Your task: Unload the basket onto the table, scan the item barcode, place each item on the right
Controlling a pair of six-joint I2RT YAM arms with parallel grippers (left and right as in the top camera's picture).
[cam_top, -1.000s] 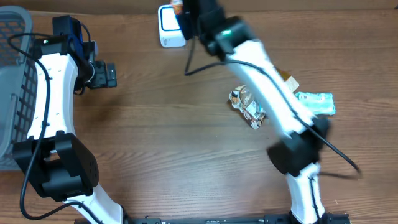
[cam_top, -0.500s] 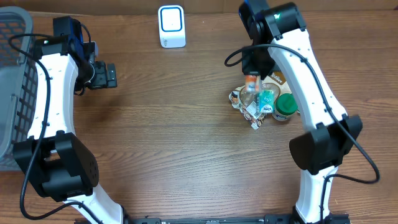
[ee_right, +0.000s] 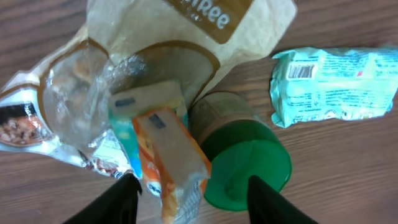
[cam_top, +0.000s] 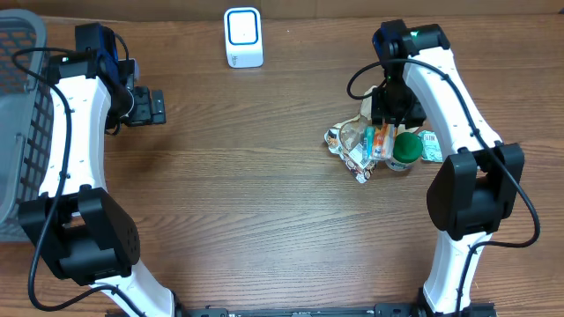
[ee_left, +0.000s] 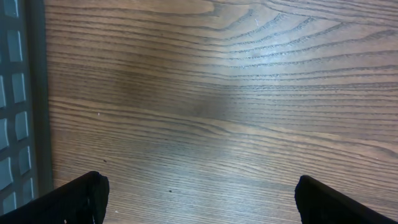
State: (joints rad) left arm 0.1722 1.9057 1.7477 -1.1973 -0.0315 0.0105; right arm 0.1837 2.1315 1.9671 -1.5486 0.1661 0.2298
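The wooden worktop (cam_top: 264, 202) fills the overhead view, and a grey basket (cam_top: 18, 132) sits at its left edge. The left claw (cam_top: 159, 106) is in the upper left of that frame, near the basket. Its fingers are spread wide over bare wood with nothing between them (its own camera shows only grain and basket mesh at the left). The right claw (ee_right: 191, 193) hovers over a heap of goods at right of centre in the overhead frame. Its fingers stand apart and grip nothing. The white scanner (cam_top: 243, 37) stands at top centre, well apart from the heap. In the right wrist view a crinkled clear-and-brown bag (ee_right: 186, 43) takes the upper half. A green-lidded jar (ee_right: 245, 168) is at lower centre, against the bag. A teal packet (ee_right: 336, 84), barcode showing, lies at the upper right. The orange packet (ee_right: 171, 155) lies on the heap between the claw's fingers, just beside the jar.
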